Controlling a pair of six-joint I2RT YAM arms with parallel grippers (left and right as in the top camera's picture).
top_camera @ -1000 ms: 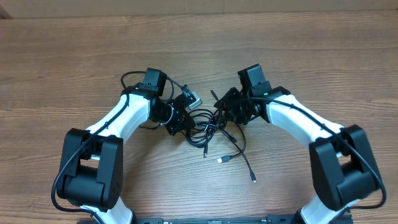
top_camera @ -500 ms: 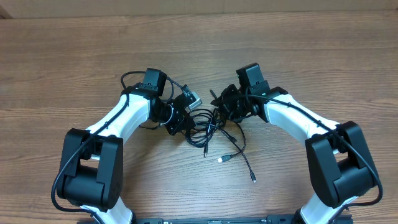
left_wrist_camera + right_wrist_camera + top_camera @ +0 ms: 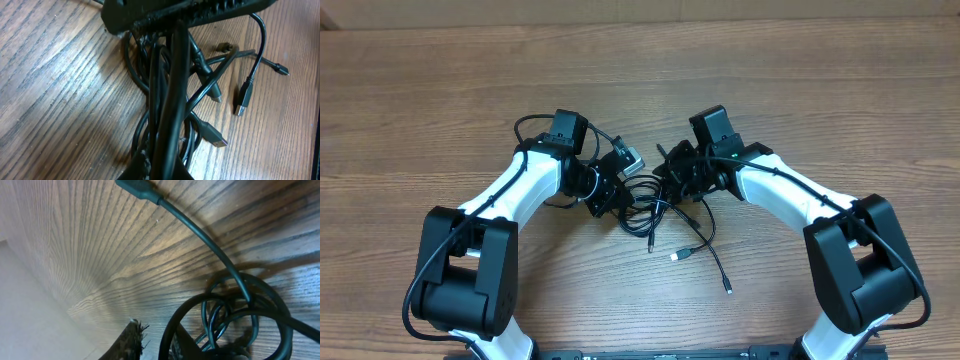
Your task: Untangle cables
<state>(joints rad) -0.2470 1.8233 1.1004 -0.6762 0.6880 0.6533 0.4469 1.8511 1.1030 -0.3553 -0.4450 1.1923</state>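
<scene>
The cables lie as a black tangle on the wood between my two grippers. My left gripper is shut on a bundle of them, and the strands run up from its jaws toward the knot. A USB plug and a silver-tipped plug lie loose beside the bundle. My right gripper is low at the tangle's right edge. Its fingers stand narrowly apart with one black cable loop passing between them, and a gap still shows on the loop's left.
Loose cable ends trail toward the near edge, one silver-tipped and one further right. A thicker black wire loops off the left arm. The wooden table's far edge runs along the top.
My right gripper has shifted left into the tangle and its fingers have narrowed around a loop. The left gripper and its bundle have not moved.
</scene>
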